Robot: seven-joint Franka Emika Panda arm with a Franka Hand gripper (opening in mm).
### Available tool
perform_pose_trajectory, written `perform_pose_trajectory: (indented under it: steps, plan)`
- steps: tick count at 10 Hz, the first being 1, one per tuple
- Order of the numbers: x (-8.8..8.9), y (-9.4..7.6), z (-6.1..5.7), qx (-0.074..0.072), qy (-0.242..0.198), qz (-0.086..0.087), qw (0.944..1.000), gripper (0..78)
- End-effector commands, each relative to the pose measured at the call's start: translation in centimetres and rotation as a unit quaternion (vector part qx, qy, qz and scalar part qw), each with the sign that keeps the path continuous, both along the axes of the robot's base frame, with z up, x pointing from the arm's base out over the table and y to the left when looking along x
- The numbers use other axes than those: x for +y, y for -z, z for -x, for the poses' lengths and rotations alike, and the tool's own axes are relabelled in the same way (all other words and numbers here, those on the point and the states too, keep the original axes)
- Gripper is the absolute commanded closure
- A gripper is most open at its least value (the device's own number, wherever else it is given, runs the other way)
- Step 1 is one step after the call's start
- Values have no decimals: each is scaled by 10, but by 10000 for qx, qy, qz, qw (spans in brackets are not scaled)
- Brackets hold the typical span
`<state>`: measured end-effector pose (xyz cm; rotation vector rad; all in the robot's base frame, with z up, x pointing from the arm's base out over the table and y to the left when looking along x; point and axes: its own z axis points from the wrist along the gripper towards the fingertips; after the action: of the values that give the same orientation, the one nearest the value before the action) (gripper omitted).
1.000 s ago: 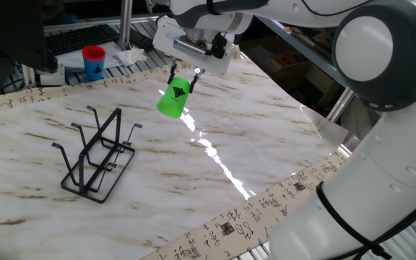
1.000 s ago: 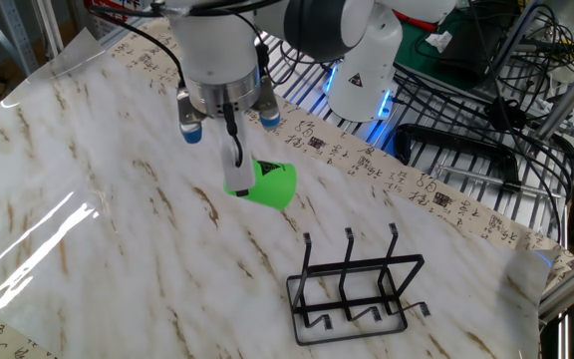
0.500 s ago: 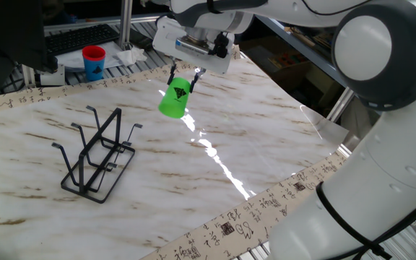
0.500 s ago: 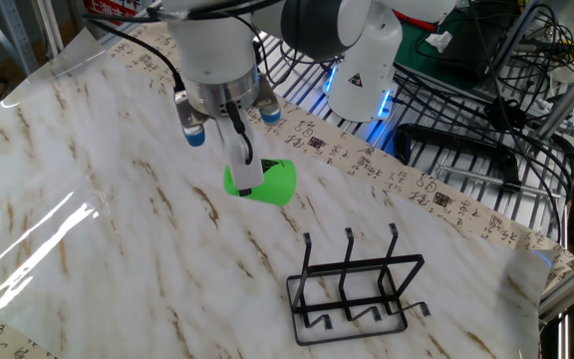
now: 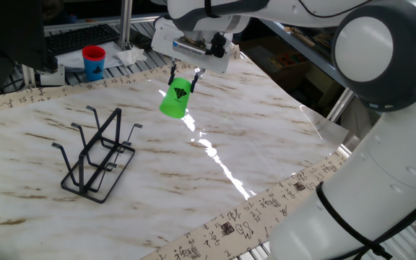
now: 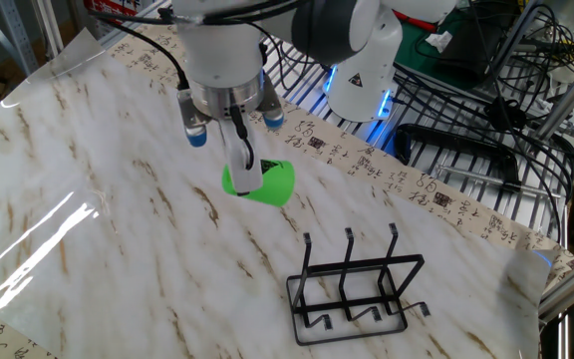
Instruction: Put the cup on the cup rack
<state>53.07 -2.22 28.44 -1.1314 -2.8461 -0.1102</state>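
Green plastic marks the one cup (image 5: 173,101) of the task; a second cup, blue (image 5: 93,62) with a red rim, stands at the far edge of the table (image 5: 266,137) beside a keyboard (image 5: 78,37). There is one black wire rack (image 5: 96,153), and in the other fixed view three pegs rise from its frame (image 6: 355,284). One arm works here, with one gripper (image 5: 184,74).

A black triangle mark shows on the green cup; a similar triangle sticker sits on the arm's base (image 6: 355,78). Printed characters run along the table's border strip, too small to read.

The cup hangs tilted in the air above the marble-patterned top, held by its upper part, its body slanting down below the gripper. The fingers (image 6: 239,160) are closed across the cup's width, one on each outer side. The rack stands well apart from the cup, on the table surface.
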Motion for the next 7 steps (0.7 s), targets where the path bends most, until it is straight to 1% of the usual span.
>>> perform_pose_trajectory:
  steps: [1,3,4,5,7]
  plan:
    - [-2,-19,9,82,87,-17,9999,763]
    - [0,-33,19,96,181,8,9998,763]
    - [4,-37,22,85,243,38,9997,763]
    - [10,-39,24,72,327,63,9994,763]
    - [27,-44,29,20,504,219,9985,763]
